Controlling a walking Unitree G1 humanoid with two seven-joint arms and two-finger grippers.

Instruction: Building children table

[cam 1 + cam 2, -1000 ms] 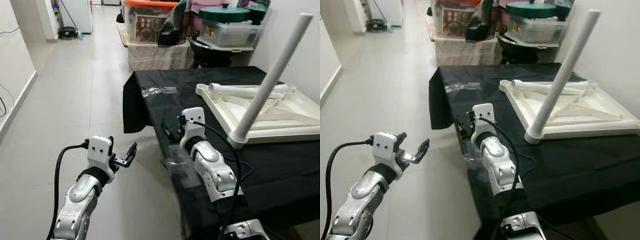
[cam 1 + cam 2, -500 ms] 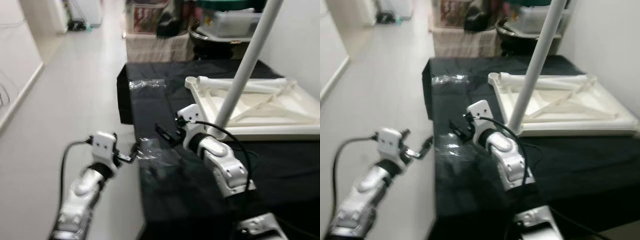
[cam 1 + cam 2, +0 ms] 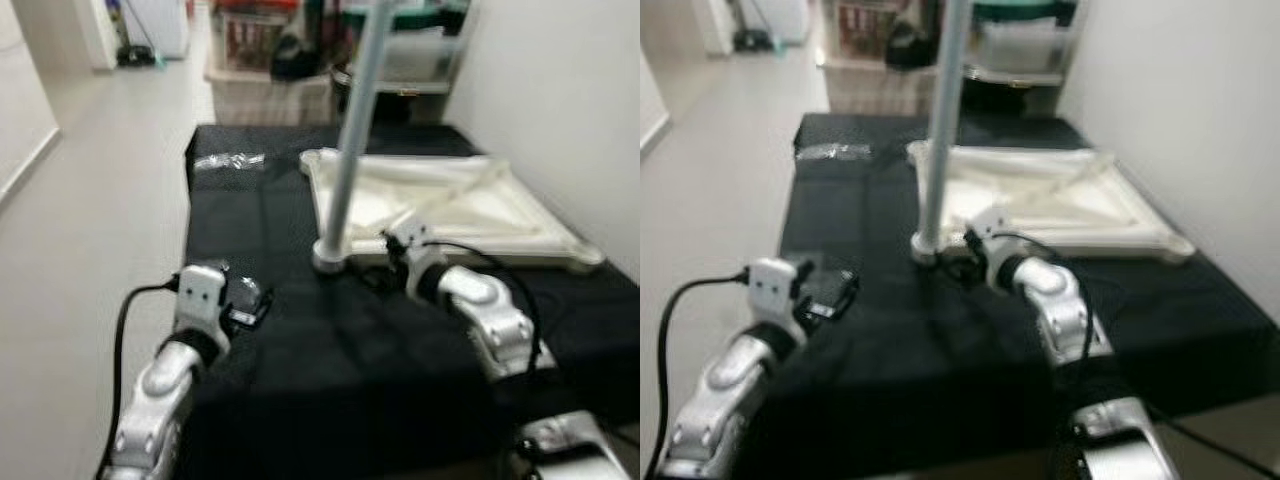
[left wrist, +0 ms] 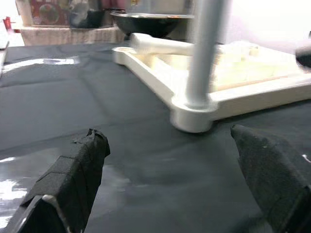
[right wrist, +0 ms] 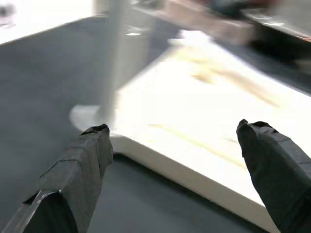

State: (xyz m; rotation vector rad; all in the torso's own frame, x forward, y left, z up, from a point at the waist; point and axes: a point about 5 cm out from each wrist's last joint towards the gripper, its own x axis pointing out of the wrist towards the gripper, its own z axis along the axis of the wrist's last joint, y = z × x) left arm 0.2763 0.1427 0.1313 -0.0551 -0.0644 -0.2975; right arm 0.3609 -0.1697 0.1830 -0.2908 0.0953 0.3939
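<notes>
A white children's table top (image 3: 470, 205) lies upside down on a black-clothed table (image 3: 330, 370). One white leg (image 3: 352, 140) stands upright in its near left corner socket (image 3: 330, 262). A second leg (image 4: 160, 46) lies loose along the top's far edge. My right gripper (image 3: 375, 275) is open, low over the cloth just right of the socket; its wrist view has the leg (image 5: 119, 58) and the white top (image 5: 204, 111) ahead. My left gripper (image 3: 250, 305) is open over the cloth's left near part, facing the leg (image 4: 201, 53).
Crinkled clear plastic (image 3: 228, 160) lies at the cloth's far left, and more shiny plastic (image 4: 14, 170) lies under the left gripper. Storage boxes (image 3: 270, 60) and a black pot stand behind the table. A white wall (image 3: 560, 100) runs along the right; tiled floor (image 3: 90, 180) lies left.
The camera has swung right and slightly back, so the table now sits centred. My left gripper went from over the floor to over the cloth. My right gripper now sits by the leg's base.
</notes>
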